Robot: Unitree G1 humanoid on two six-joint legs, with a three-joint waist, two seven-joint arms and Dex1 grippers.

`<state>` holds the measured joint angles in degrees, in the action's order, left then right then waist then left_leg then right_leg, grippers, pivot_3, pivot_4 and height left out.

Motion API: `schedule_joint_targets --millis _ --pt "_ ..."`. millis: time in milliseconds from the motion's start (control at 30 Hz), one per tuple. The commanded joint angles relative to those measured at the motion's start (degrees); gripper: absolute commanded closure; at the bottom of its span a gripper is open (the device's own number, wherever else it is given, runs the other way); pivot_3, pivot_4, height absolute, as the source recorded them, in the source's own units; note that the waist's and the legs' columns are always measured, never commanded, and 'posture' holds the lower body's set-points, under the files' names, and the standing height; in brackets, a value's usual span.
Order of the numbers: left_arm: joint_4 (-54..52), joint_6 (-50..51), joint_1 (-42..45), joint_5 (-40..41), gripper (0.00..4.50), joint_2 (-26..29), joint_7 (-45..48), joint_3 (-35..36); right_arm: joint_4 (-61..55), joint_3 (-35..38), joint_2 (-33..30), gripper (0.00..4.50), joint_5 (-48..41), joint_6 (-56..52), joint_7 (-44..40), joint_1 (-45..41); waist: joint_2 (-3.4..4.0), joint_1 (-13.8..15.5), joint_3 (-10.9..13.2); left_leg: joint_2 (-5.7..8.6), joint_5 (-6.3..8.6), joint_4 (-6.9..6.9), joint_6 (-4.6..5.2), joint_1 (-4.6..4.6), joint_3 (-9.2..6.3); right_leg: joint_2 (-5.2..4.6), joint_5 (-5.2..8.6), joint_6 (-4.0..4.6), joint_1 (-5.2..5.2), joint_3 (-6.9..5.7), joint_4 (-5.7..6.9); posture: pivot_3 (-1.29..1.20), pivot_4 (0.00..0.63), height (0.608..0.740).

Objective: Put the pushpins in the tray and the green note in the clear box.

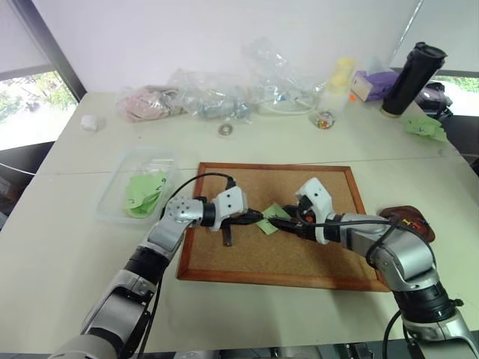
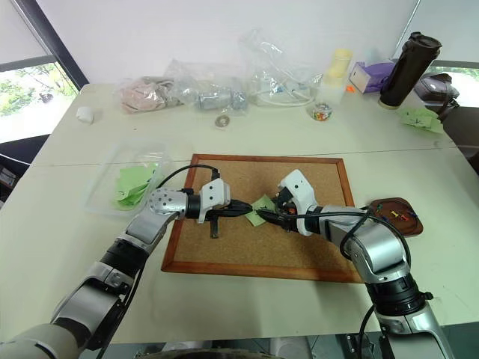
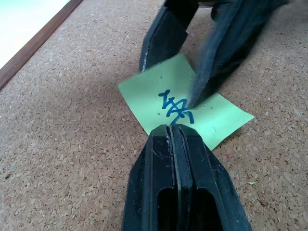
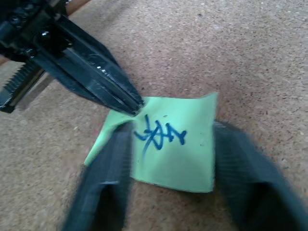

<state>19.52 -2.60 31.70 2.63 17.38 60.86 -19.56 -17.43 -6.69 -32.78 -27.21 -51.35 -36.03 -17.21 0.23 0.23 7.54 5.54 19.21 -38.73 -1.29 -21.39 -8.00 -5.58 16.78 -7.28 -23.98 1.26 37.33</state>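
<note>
We are looking down on a pale table with a wood-framed corkboard lying flat near its front edge. Along the far side, clear plastic bags are heaped next to a tall dark tumbler. Left of the corkboard the clear box is sitting with several green papers inside. Off the board's right edge the small brown tray is resting on the table, with a few pushpins lying in it.

Both arms are reaching in over the middle of the corkboard, where the green note with its blue scribble is lying. The left gripper is pressing its two black fingers tight together, with their tips resting on the note's edge by the writing; we cannot tell if paper is pinched between them. The right gripper is holding its fingers apart, one on each side of the note, straddling it.
</note>
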Motion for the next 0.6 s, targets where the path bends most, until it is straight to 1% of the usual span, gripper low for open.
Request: schedule_joint_targets --millis 33,67,200,333,400,500,600 --pt "-0.48 1.35 -1.45 -0.76 4.50 0.25 0.03 -0.96 -0.72 -0.31 0.22 4.39 -0.58 0.26 -1.52 -0.89 0.00 0.01 0.00 0.00 0.00 0.00 0.00 -0.01 0.00 0.00 0.00 0.00 0.00 0.00 0.00 0.00 0.150 0.740" --pt "-0.63 1.58 -1.56 -0.69 4.50 0.18 -0.16 -0.89 -0.79 -0.23 0.01 4.46 -0.36 0.40 -1.64 -1.07 0.00 0.01 0.00 0.00 0.00 -0.01 0.00 -0.01 0.00 0.00 0.00 0.00 0.00 0.00 0.00 0.00 0.150 0.740" --pt "-1.63 3.70 -1.62 0.73 4.50 -0.42 -1.38 0.43 -1.51 -1.10 -1.93 4.46 2.14 2.53 -2.40 -1.44 0.00 0.05 0.00 0.00 0.00 -0.03 0.00 -0.01 0.00 0.00 0.00 0.00 0.01 0.00 0.00 0.00 0.150 0.740" --pt "-6.08 10.61 -0.93 5.58 4.50 -0.49 -2.02 4.02 -3.49 -1.58 -4.85 4.46 5.16 7.29 -3.91 -0.71 -0.01 0.28 0.01 0.02 0.01 -0.11 0.01 -0.06 0.00 0.00 0.00 0.00 0.00 -0.01 0.01 0.00 0.150 0.740" --pt "-8.64 13.09 -0.89 7.04 4.50 0.34 -1.41 4.71 -3.97 -0.90 -5.20 4.46 5.29 7.79 -3.93 -0.48 -0.04 0.15 0.03 0.03 0.01 -0.12 0.01 -0.09 0.00 0.00 0.00 0.00 -0.04 -0.01 0.04 0.00 0.150 0.740" --pt "-13.09 20.60 0.21 12.19 4.50 1.96 0.23 7.54 -4.93 0.35 -5.92 4.46 5.83 9.62 -4.35 -0.57 -0.05 0.04 0.03 0.02 0.01 -0.11 0.01 -0.10 -0.01 0.00 0.00 0.00 -0.09 0.00 0.10 0.00 0.150 0.740" --pt "-14.58 24.32 1.43 14.44 4.50 2.97 0.98 8.65 -4.96 0.81 -5.80 4.46 5.79 9.62 -4.32 -0.83 -0.05 0.14 0.03 0.02 0.01 -0.15 0.01 -0.11 -0.01 -0.01 0.00 0.00 -0.08 0.00 0.11 0.00 0.150 0.740"
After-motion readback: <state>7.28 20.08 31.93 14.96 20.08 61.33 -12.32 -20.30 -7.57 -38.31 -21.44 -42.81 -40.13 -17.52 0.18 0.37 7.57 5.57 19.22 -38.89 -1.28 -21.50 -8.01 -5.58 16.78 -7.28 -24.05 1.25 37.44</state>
